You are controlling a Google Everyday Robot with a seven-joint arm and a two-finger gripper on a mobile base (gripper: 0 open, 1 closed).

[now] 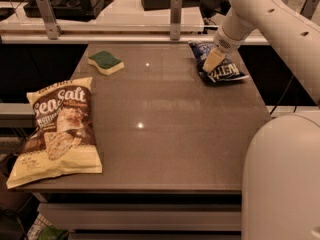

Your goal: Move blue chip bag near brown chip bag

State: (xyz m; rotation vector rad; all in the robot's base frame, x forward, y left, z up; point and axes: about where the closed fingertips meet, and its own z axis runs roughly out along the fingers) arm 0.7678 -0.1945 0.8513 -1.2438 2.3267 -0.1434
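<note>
Camera view, gripper [214, 60] on blue chip bag [223, 73], its hold impossible to tell

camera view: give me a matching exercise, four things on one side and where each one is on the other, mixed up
Things:
1. blue bag
2. brown bag
3. sponge
4. gripper

Places:
a. far left part of the table
b. at the end of the arm, right at the blue bag
c. near left corner of the table, lying flat
d. far right part of the table

Pairs: 1-d, 2-c, 3-a, 4-b
</note>
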